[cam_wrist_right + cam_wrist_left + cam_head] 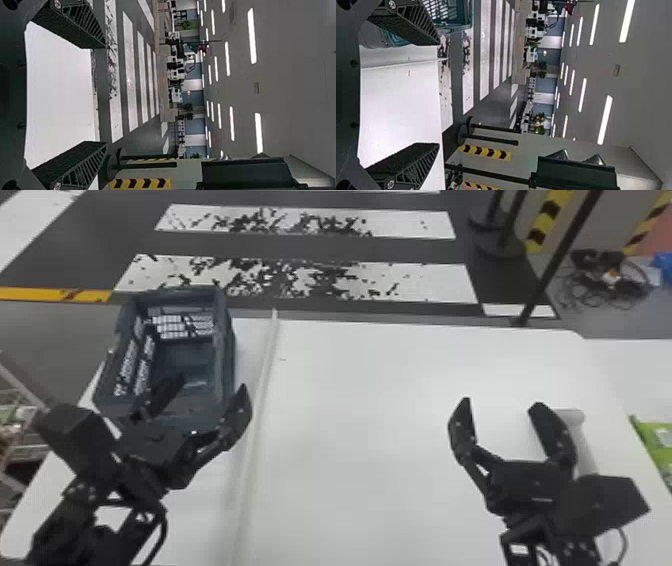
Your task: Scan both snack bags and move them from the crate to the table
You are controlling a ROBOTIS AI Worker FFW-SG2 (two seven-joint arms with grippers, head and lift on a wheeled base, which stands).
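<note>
Head view, at the right gripper (502,403): spread wide and pinching nothing, with the green bag (659,442), likely a snack bag, off toward 3 o'clock by the right side of the white table (360,440), nearer to this arm, along an edge slanting from 11 to 5 o'clock. At the left gripper (212,383): spread too, holding nothing, with one finger above the crate (227,340) and that crate's long axis stretching toward 12 o'clock. For the bag, probably best to turn toward 3 with the right arm.
</note>
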